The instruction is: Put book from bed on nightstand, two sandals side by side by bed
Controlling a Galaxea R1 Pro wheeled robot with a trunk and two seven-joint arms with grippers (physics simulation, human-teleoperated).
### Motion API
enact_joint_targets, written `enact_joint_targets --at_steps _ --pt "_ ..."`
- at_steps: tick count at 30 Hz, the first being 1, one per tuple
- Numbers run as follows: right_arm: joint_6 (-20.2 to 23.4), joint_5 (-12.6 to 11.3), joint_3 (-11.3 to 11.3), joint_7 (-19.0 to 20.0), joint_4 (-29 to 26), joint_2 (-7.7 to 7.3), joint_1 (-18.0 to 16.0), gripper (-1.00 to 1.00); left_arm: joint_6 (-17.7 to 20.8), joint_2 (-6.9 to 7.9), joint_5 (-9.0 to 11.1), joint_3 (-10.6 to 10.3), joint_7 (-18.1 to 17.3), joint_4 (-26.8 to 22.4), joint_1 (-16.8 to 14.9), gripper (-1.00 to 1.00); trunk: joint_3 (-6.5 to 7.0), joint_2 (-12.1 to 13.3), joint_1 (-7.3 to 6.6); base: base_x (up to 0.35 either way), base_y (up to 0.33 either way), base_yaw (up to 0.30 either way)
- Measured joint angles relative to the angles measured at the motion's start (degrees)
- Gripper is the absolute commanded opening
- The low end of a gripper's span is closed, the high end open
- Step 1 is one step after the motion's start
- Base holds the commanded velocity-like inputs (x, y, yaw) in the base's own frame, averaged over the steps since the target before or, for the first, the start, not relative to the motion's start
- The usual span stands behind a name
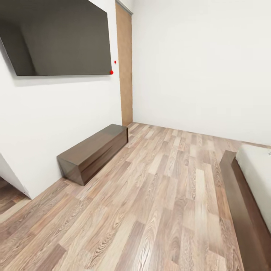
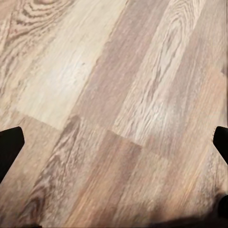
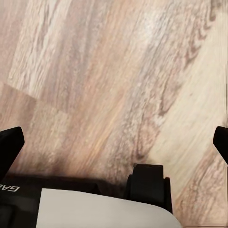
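The bed (image 1: 259, 173) shows at the right edge of the head view, a pale mattress corner on a dark brown wooden frame (image 1: 241, 203). Only a sliver of the book shows on the bed, at the picture's edge; the sandals and the nightstands are out of view. My left gripper (image 2: 114, 142) stands open over the wood-plank floor, its dark fingertips (image 2: 9, 145) wide apart with nothing between them. My right gripper (image 3: 114, 142) is also open above the planks, with part of the robot's base (image 3: 95, 206) beneath it.
A long dark wooden bench (image 1: 94, 152) stands against the white left wall under a wall-mounted black screen (image 1: 56, 37). A brown wooden door (image 1: 125, 64) sits in the far corner. Wood-plank floor (image 1: 158, 195) spreads between bench and bed.
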Motion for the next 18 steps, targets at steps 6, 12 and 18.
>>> enact_joint_targets --at_steps 6,12,18 --pt "0.0 0.0 0.0 0.0 0.0 0.0 0.0 1.0 0.0 0.0 0.0 0.0 0.0 0.0 0.0 1.0 0.0 0.0 0.0 0.0 0.0 -0.3" --pt "0.0 0.0 0.0 0.0 0.0 0.0 0.0 1.0 0.0 0.0 0.0 0.0 0.0 0.0 0.0 1.0 0.0 0.0 0.0 0.0 0.0 -0.3" --pt "0.0 0.0 0.0 0.0 0.0 0.0 0.0 1.0 0.0 0.0 0.0 0.0 0.0 0.0 0.0 1.0 0.0 0.0 0.0 0.0 0.0 -0.3"
